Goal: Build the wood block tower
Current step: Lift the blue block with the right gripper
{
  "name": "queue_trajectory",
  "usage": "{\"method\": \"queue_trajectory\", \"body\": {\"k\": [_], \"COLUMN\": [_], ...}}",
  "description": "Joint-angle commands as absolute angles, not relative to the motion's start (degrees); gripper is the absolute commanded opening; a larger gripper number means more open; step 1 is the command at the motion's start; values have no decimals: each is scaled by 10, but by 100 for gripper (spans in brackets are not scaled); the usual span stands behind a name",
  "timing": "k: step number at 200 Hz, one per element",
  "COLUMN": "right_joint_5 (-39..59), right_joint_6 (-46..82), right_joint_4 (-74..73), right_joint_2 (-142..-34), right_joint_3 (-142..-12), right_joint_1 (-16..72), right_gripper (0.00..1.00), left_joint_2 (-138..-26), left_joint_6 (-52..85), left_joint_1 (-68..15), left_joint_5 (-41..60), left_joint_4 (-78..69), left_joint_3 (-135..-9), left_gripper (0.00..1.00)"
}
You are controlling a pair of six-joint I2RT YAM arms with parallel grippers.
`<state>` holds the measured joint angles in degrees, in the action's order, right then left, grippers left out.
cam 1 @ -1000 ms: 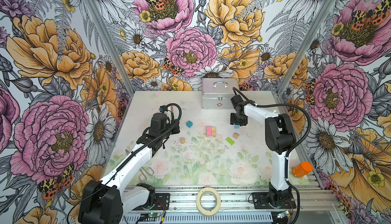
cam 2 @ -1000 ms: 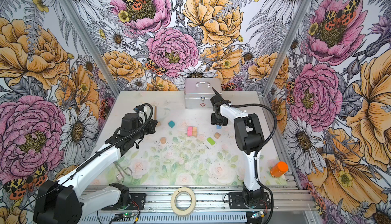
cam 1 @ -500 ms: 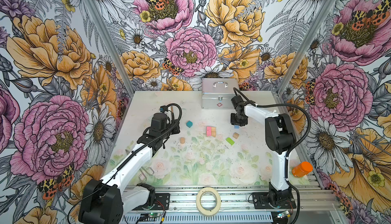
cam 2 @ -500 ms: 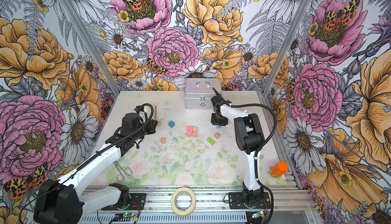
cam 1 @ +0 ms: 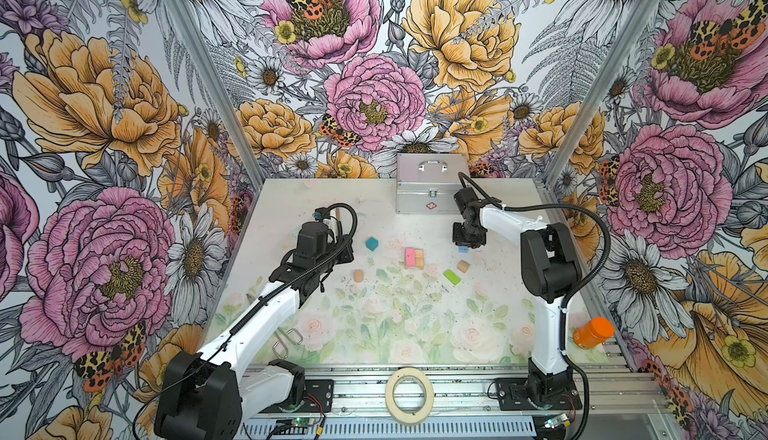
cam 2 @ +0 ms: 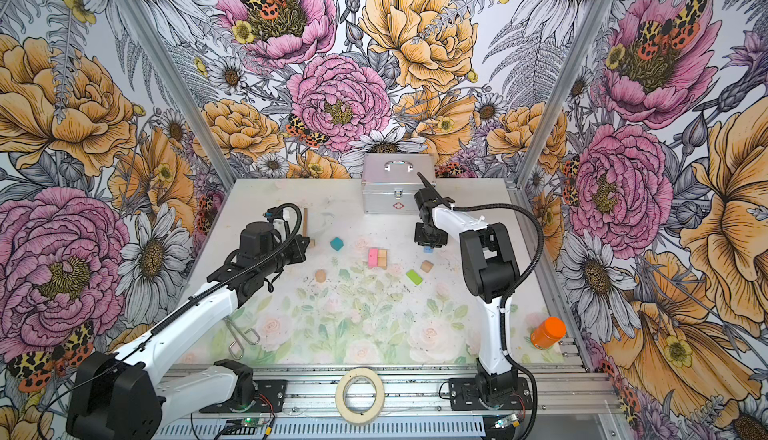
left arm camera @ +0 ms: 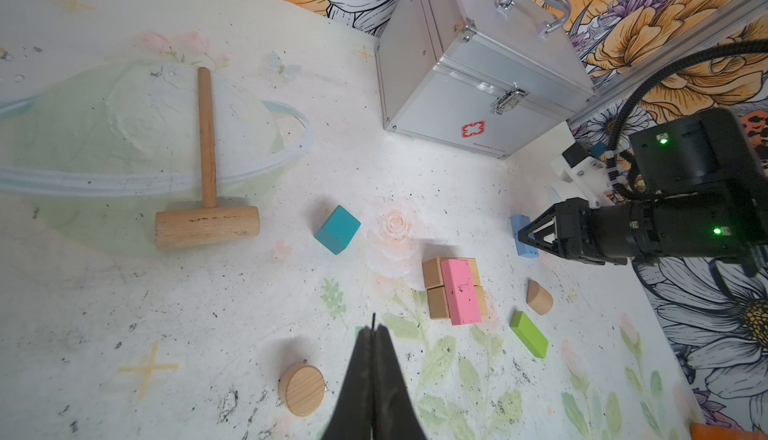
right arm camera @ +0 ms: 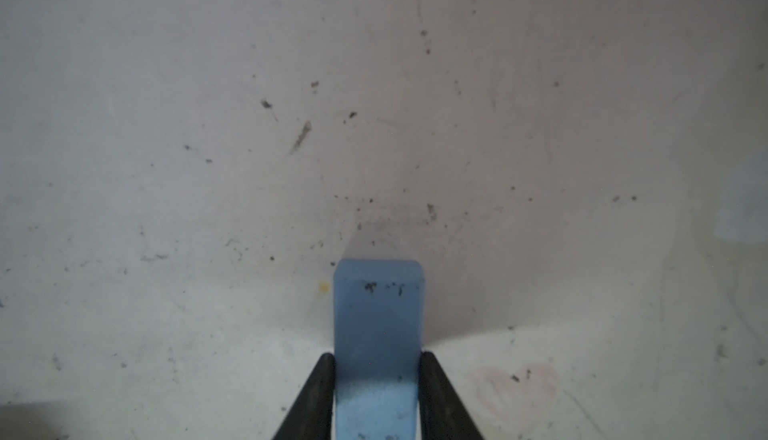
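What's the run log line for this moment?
phase: grasp | right end effector: gripping blue block on table | left end effector: shut, empty | built: pink block on tan blocks

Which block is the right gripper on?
The light blue block, between the right gripper's fingers; the teal cube, pink brick and green brick lie apart.

Blocks scattered, folks! The pink brick (cam 1: 410, 257) is tight against the tan blocks (cam 1: 419, 259), touching. Left of them the teal cube (cam 1: 372, 243) sits alone, with the tan cylinder (cam 1: 358, 275) on end nearby. The green brick (cam 1: 451, 277) lies flat near a rounded tan block (cam 1: 463, 266). The right claw (right arm camera: 377, 359) pinches the blue brick (right arm camera: 378, 313).
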<state>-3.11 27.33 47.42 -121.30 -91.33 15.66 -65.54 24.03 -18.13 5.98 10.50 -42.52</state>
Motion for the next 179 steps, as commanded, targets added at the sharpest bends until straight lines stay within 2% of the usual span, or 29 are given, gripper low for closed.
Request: {"method": "queue_trajectory", "body": {"k": [1, 117, 132, 179], "right_joint_5": [-28, -25, -26, -38], "right_joint_6": [275, 278, 278, 287], "right_joint_4": [468, 469, 468, 470], "right_joint_2": [-1232, -1236, -1233, -1199], "right_joint_3": [-911, -917, -916, -908], "right_joint_1": [154, 154, 153, 157], "right_gripper": [34, 34, 32, 14], "left_joint_2": [-659, -666, -665, -666], "left_joint_6": [246, 245, 245, 244], "left_joint_1": [-184, -185, -185, -184], "left_joint_5": [54, 56, 56, 57], "left_joint_4": [105, 101, 102, 98], "left_joint_3": [-442, -443, -443, -441], "left_gripper": [3, 2, 2, 2]}}
